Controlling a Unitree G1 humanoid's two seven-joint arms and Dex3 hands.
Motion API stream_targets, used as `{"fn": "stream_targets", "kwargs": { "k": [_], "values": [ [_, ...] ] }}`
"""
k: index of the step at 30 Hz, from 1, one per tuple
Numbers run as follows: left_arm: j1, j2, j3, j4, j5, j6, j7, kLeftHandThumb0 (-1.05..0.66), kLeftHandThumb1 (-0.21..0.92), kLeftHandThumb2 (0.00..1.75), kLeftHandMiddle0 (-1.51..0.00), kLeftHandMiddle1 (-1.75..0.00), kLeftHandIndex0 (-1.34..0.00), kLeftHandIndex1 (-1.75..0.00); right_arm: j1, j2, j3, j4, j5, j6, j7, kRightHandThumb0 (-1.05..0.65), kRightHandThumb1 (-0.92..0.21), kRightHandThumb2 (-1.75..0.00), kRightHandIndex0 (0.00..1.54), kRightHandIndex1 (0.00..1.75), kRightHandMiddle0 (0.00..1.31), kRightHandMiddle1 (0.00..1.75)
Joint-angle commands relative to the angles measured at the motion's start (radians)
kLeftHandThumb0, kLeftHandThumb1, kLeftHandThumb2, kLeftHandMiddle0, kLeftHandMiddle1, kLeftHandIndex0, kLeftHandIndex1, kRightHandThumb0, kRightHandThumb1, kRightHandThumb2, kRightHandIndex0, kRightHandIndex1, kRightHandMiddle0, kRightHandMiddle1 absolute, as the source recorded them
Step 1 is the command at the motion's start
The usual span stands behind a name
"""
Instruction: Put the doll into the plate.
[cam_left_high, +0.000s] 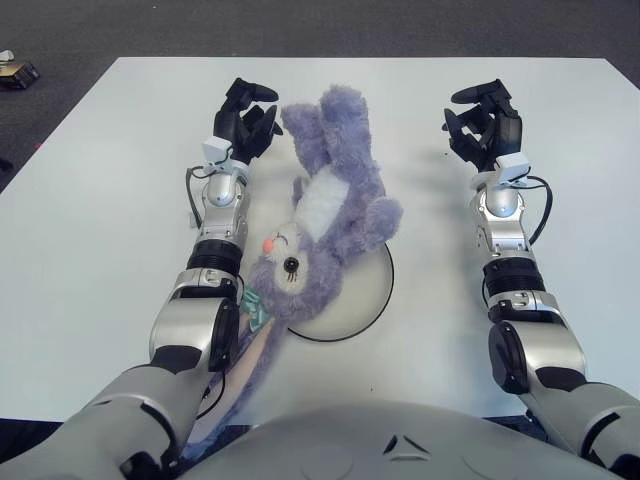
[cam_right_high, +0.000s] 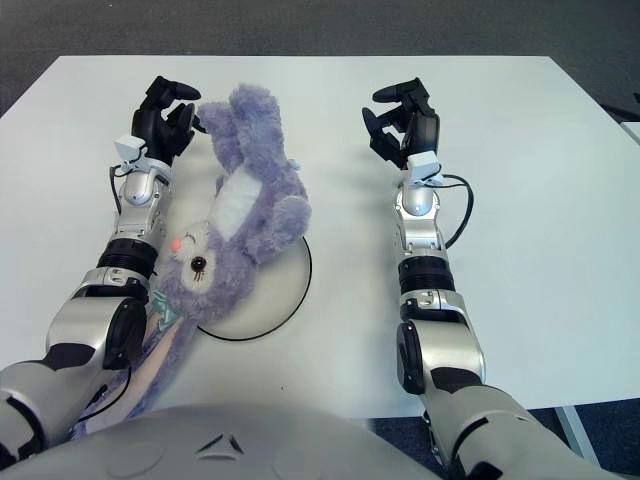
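A purple plush rabbit doll (cam_left_high: 335, 195) lies on its back, tilted, with its head and body over the left part of a white plate (cam_left_high: 367, 290) with a dark rim. Its legs point to the far side, and one long ear trails toward my chest. My left hand (cam_left_high: 246, 112) hovers just left of the doll's legs, its fingers mostly curled and holding nothing. My right hand (cam_left_high: 480, 118) is raised to the right of the doll, well apart from it, fingers partly curled and empty.
The white table (cam_left_high: 90, 210) ends in dark carpet on the far side and on the left. A small object (cam_left_high: 16, 70) lies on the floor past the far-left corner.
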Motion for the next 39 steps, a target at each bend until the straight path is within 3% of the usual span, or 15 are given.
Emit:
{"fn": "stream_targets", "kwargs": {
  "k": [1, 5, 6, 8, 12, 20, 39],
  "values": [
    [0.014, -0.007, 0.008, -0.009, -0.012, 0.004, -0.007, -0.35, 0.92, 0.34, -0.75, -1.75, -0.39, -1.54, 0.018, 0.007, -0.005, -0.008, 0.007, 0.003, -0.01, -0.01, -0.41, -1.16, 0.58, 1.66, 0.37, 1.68],
    [0.018, -0.012, 0.009, -0.009, -0.011, 0.001, -0.007, -0.35, 0.92, 0.34, -0.75, -1.75, -0.39, -1.55, 0.019, 0.011, -0.004, -0.003, 0.004, 0.007, -0.011, -0.01, -0.38, -1.24, 0.58, 1.71, 0.37, 1.71],
    [0.019, -0.013, 0.009, -0.008, -0.011, 0.0, -0.007, -0.35, 0.92, 0.34, -0.75, -1.75, -0.39, -1.55, 0.019, 0.013, -0.004, -0.001, 0.003, 0.011, -0.011, -0.14, -0.51, -1.05, 0.64, 1.72, 0.36, 1.71],
    [0.019, -0.014, 0.01, -0.006, -0.011, -0.002, -0.008, -0.35, 0.92, 0.34, -0.75, -1.75, -0.39, -1.55, 0.018, 0.014, -0.003, 0.001, 0.002, 0.015, -0.011, -0.25, -0.64, -0.85, 0.68, 1.73, 0.35, 1.69],
    [0.023, -0.019, 0.012, -0.01, -0.011, 0.001, -0.005, -0.35, 0.92, 0.35, -0.75, -1.75, -0.38, -1.55, 0.021, 0.02, 0.002, 0.011, -0.001, 0.013, -0.015, -0.34, -0.76, -0.68, 0.72, 1.74, 0.35, 1.68],
    [0.026, -0.024, 0.023, -0.007, -0.015, 0.01, 0.004, -0.35, 0.92, 0.34, -0.75, -1.75, -0.39, -1.55, 0.022, 0.043, 0.013, 0.055, -0.012, -0.01, -0.031, -0.36, -0.79, -0.63, 0.74, 1.75, 0.33, 1.69],
    [0.054, -0.037, 0.018, -0.025, -0.011, 0.007, 0.009, -0.35, 0.92, 0.33, -0.77, -1.75, -0.4, -1.53, 0.013, 0.065, -0.01, 0.08, 0.019, 0.059, -0.054, -0.37, -0.8, -0.63, 0.76, 1.75, 0.32, 1.7]
  ]
}}
